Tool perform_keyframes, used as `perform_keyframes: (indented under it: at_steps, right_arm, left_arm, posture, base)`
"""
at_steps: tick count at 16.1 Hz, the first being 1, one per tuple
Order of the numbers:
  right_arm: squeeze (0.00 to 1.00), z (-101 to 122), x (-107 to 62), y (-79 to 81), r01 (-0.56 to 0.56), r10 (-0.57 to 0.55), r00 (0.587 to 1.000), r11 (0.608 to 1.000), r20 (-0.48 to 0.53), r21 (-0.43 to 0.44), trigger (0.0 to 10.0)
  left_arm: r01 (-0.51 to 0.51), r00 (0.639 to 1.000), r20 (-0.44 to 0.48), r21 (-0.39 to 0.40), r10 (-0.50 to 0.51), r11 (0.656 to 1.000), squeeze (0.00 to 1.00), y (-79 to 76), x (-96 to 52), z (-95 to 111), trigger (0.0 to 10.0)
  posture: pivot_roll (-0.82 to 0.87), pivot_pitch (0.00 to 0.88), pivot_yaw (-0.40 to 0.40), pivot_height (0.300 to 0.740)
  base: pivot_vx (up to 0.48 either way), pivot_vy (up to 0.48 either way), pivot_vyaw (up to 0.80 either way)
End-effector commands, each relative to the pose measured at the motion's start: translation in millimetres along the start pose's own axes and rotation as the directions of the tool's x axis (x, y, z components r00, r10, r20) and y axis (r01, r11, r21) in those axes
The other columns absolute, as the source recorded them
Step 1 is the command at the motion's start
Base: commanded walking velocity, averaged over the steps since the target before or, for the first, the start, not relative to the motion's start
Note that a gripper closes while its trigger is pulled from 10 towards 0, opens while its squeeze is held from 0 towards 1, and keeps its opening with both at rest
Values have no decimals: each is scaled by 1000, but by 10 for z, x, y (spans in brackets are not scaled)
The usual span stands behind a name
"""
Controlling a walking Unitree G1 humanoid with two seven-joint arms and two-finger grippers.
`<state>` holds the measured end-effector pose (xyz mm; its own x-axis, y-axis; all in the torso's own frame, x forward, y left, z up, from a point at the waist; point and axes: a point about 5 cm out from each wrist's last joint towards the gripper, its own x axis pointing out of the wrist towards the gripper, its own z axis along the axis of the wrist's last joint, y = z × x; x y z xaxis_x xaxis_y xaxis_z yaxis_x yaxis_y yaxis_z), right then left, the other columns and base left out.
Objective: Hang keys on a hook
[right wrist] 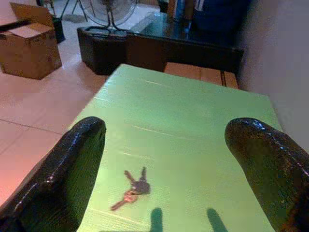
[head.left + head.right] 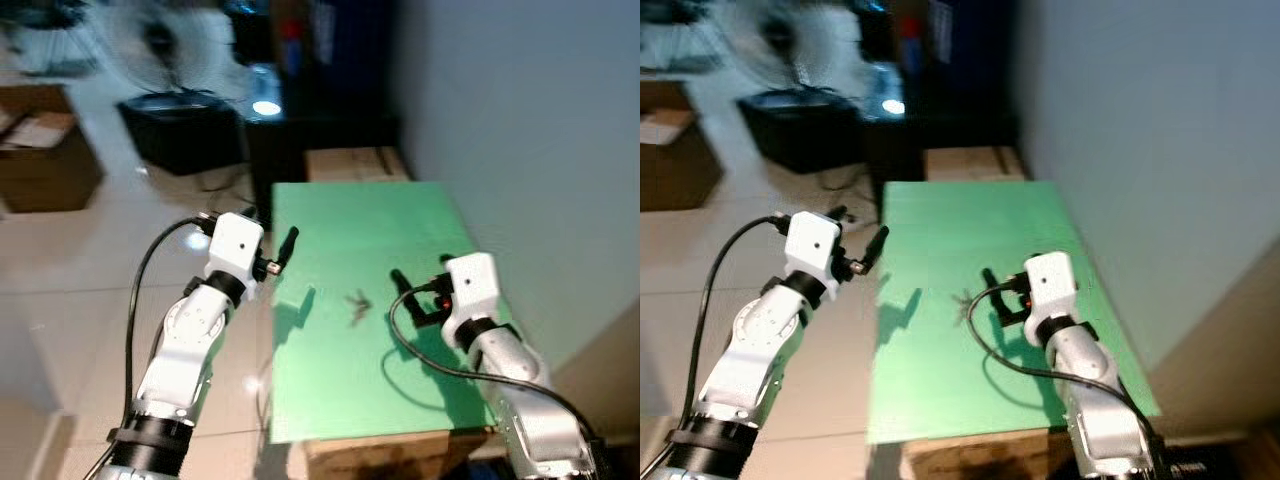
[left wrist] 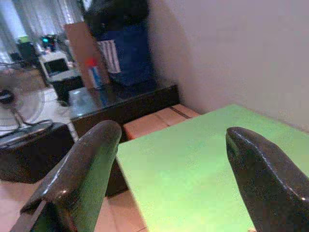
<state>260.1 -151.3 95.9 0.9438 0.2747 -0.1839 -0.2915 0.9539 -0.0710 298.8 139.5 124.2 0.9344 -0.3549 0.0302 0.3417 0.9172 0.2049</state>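
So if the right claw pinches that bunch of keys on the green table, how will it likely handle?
The keys lie flat and splayed on the green table, so a pinch may catch one while the rest dangle loosely. Thin and flat against the top, they could slide rather than lift. The right claw is open above them.

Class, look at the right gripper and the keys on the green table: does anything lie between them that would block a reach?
Nothing visible does. The keys lie alone on the green table, bare surface between them and the open right gripper.
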Motion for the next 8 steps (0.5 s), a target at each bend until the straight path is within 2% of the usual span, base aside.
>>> perform_keyframes:
  at_steps: [1, 8]
  right_arm:
    - [0, -12, -25, -49, 25, -25, 1000, 1000, -8, -3, 10000]
    - [0, -61, -23, -38, 42, -42, 999, 999, -22, 1, 10000]
  left_arm:
    - [24, 1000, -3, 11, -24, 1000, 0, -30, 34, 21, 10000]
    - [54, 998, -21, 23, -54, 998, 0, -51, 65, 10, 10000]
  posture:
    - [-117, 1, 10, 740]
    - [-119, 0, 28, 740]
  base:
    - [0, 0, 0]
    - [0, 0, 0]
